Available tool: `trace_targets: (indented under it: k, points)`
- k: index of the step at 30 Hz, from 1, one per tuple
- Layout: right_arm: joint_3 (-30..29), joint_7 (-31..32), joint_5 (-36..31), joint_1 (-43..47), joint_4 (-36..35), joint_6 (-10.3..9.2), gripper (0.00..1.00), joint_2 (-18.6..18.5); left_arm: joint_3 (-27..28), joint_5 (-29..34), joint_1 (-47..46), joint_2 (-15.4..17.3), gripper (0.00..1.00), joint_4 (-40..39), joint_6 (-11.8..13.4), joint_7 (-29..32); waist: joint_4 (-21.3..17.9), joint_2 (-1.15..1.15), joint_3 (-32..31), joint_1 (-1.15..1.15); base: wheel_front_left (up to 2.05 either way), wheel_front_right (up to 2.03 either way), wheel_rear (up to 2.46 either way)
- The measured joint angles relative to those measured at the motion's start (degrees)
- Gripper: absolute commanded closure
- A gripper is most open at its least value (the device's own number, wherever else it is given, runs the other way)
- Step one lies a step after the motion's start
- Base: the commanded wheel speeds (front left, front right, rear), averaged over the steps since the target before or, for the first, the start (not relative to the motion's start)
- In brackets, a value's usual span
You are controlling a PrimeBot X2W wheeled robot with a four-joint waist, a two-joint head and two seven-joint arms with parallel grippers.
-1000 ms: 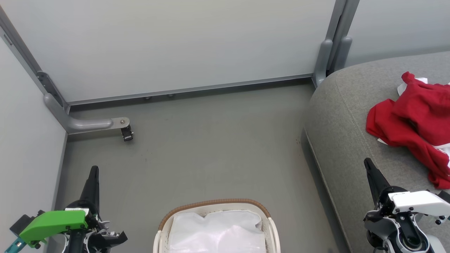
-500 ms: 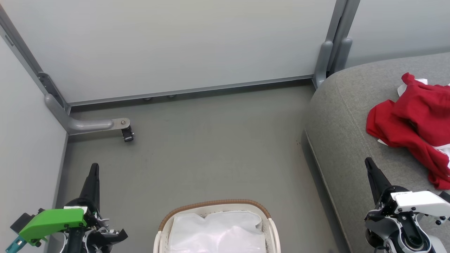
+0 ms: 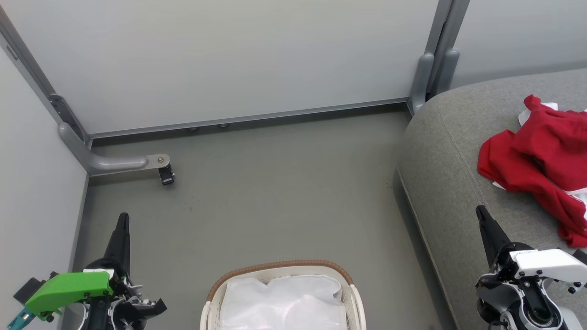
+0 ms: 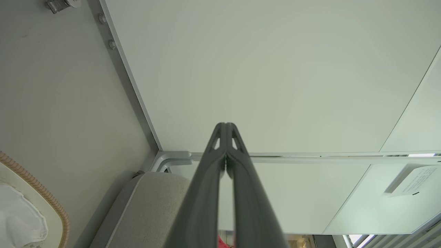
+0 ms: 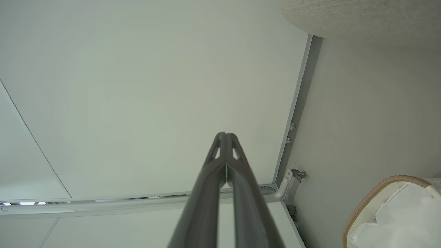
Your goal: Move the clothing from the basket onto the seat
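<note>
Red fabric clothing [image 3: 541, 151] on grey upholstered seat [image 3: 449, 151] beyond clenched right gripper [image 3: 479, 211], white perforated basket [image 3: 279, 265] right of clenched left gripper [image 3: 123, 216]

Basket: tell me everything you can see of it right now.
The basket is an oval tub of white plastic, perforated on its side wall, with a tan woven rim round the top. It stands upright on the grey floor, to the left of the seat and apart from it. What is visible of its inside is a crumpled white liner. Its near half is cut off by the bottom edge of the head view. Nothing else is seen touching it.
</note>
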Motion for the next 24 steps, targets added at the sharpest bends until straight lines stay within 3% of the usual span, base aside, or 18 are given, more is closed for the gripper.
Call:
trace_targets:
  k: [24]
  points:
    - [0.00,0.00,0.00,0.01,-0.01,0.00,1.00,0.00,-0.01,0.00,0.00,-0.01,1.00,0.01,0.00,0.00,0.00,0.00,0.00,0.00,0.00,0.00,0.00]
